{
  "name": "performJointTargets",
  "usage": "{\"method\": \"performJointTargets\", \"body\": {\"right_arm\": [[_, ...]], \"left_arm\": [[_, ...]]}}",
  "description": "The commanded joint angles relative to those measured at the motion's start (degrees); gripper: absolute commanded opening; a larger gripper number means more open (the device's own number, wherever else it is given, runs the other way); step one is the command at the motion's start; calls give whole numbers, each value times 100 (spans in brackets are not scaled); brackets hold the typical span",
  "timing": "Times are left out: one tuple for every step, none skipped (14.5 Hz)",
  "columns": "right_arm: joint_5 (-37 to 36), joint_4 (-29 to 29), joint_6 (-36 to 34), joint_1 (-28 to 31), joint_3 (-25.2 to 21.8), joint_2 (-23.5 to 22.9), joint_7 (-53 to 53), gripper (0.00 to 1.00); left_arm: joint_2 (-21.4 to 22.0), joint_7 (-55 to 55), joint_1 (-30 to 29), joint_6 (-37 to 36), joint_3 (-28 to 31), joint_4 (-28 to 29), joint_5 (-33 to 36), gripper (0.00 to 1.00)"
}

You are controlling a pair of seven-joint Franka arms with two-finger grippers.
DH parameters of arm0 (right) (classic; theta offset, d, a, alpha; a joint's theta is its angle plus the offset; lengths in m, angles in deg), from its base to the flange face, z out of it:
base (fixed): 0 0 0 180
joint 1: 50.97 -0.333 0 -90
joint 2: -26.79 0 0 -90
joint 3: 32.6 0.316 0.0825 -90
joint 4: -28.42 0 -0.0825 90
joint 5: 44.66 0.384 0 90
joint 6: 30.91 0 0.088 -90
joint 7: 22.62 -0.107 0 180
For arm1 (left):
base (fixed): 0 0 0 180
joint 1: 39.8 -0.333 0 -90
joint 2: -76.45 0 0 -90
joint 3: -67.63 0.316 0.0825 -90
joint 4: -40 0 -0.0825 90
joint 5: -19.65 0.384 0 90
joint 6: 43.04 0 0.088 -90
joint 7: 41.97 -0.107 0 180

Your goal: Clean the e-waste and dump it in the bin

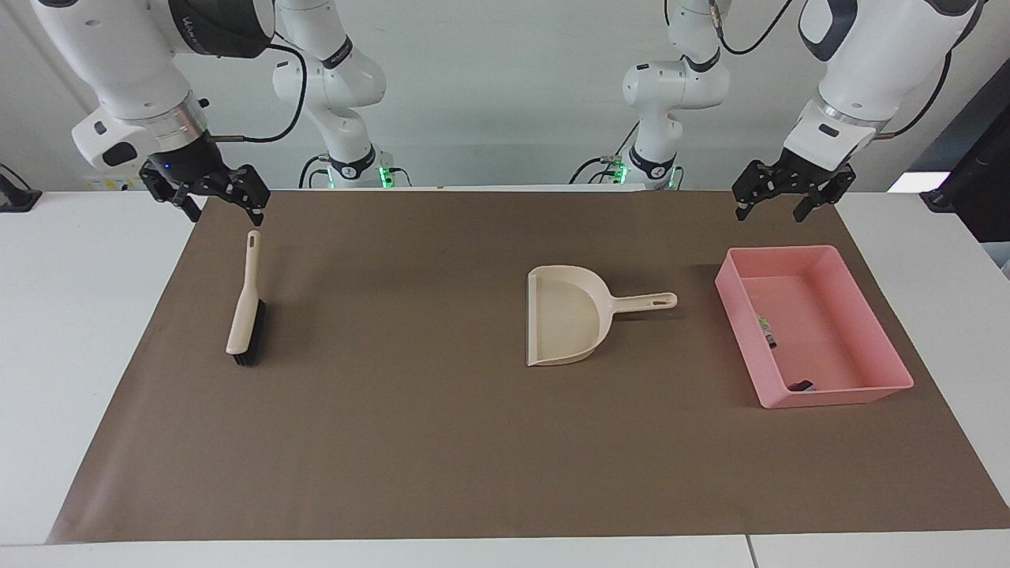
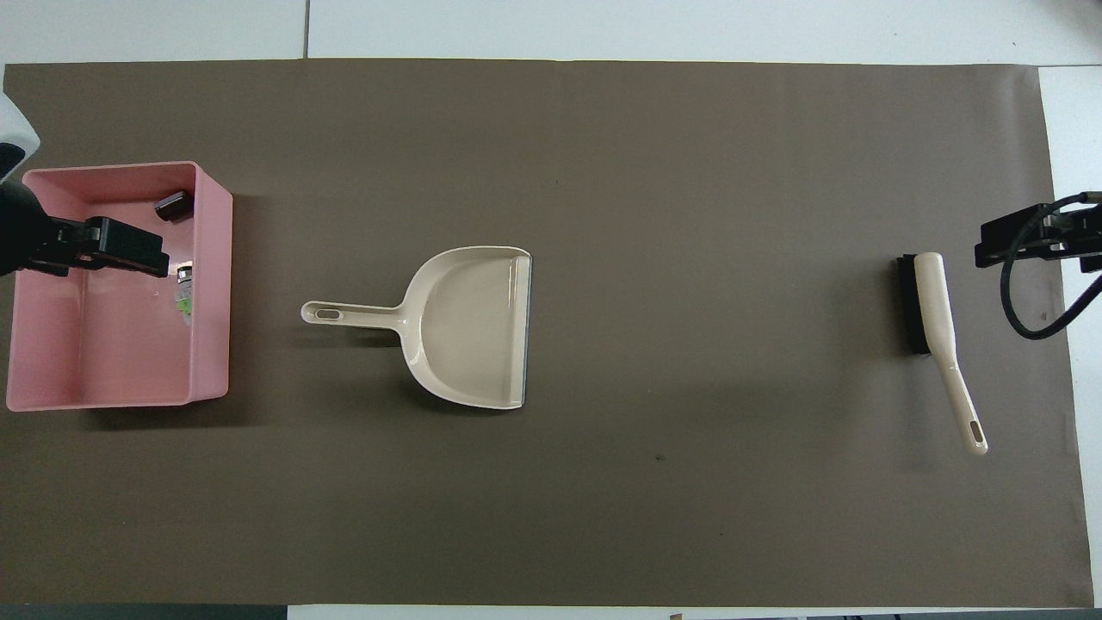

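We judge the task all but finished, so the step in hand is only to keep both arms lifted clear and disturb nothing. Taking the pink bin [image 1: 884, 335] as landmark: the dustpan [image 1: 564, 315] lies beside it toward the right arm's end of the table, the brush [image 1: 245, 304] well apart the same way, and both pieces of e-waste rest inside the bin, the white labelled part [image 1: 767, 330] against the dustpan-side wall and the dark cylinder [image 1: 801, 386] in the corner farthest from the robots. Our left gripper [image 1: 781, 197] hangs in the air by the bin's robot-side end, fingers spread, holding nothing; our right gripper [image 1: 209, 197] hangs well apart from the bin, by the brush's bristle end, likewise spread and empty.
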Motion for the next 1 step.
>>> {"method": "performJointTargets", "body": {"right_arm": [[-31, 0, 236, -27, 30, 45, 109, 100]], "left_arm": [[157, -83, -13, 150, 21, 228, 78, 99]]}}
